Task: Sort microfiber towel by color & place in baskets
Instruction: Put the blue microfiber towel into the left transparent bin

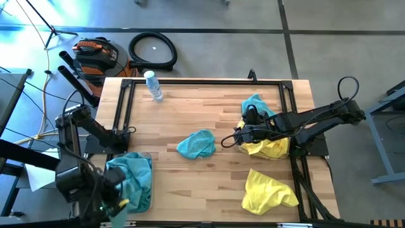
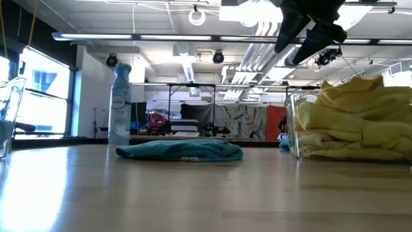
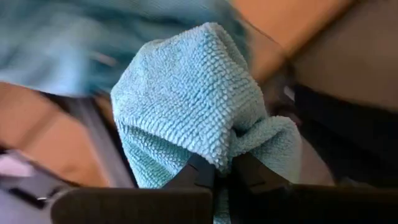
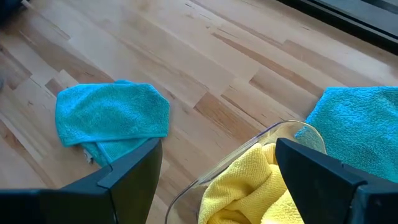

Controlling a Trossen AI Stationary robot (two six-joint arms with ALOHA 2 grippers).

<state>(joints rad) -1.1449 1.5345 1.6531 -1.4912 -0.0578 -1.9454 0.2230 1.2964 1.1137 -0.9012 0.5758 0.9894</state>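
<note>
High view: wooden bench (image 1: 209, 114) mostly bare around one teal towel (image 1: 197, 144); right gripper (image 1: 229, 140) gapes empty, left gripper (image 3: 225, 177) pinches teal cloth (image 3: 193, 106).

1 towel (image 1: 196, 144) lies mid-table, between 2 baskets (image 1: 136, 183) (image 1: 269, 147).

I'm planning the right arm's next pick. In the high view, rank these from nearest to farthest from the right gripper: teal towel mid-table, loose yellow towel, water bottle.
From the right gripper:
1. Teal towel mid-table, just beside it toward the left arm.
2. Loose yellow towel, near the table's front edge.
3. Water bottle, at the far back edge.
</note>
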